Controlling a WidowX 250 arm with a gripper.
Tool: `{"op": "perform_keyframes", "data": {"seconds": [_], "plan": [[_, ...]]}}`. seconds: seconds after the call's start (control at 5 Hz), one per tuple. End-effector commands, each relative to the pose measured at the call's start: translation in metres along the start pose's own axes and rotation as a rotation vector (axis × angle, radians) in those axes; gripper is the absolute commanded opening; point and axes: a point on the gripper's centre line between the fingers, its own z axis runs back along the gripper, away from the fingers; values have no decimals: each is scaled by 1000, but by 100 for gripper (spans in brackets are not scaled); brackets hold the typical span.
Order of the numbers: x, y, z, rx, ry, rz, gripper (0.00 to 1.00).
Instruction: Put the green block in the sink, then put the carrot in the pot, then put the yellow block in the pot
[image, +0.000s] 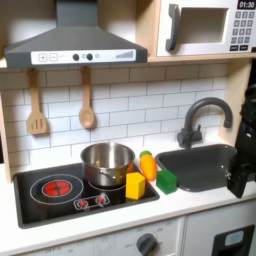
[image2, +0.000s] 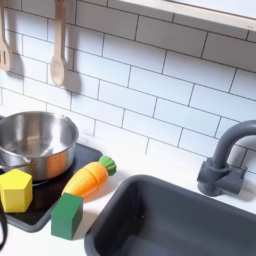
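The green block (image: 166, 181) (image2: 67, 215) rests at the stovetop's right corner, just left of the dark grey sink (image: 205, 165) (image2: 170, 225). Behind it lies the orange carrot (image: 148, 165) (image2: 88, 178), its green top toward the tiled wall. The yellow block (image: 134, 185) (image2: 14, 190) stands on the stovetop in front of the shiny pot (image: 107, 162) (image2: 35, 140). My gripper (image: 240, 186) hangs dark at the first exterior view's right edge, over the sink's right end and far from the blocks. Its fingers are too dark to make out.
A curved dark faucet (image: 200, 120) (image2: 225, 160) rises behind the sink. The black stovetop (image: 60, 190) has red burner rings. Two wooden utensils (image: 87, 110) hang on the tiled wall under a range hood (image: 70, 45). A microwave (image: 205, 28) sits at upper right.
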Motion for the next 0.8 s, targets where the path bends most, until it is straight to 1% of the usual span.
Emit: {"op": "perform_keyframes", "data": {"seconds": [0.0,0.2,0.4,0.6], "plan": [[0,0,0,0,0,0,100],[9,0,-7,-20,13,-15,100],[21,2,-16,-30,18,-43,100],[43,4,-30,-71,0,-81,100]]}}
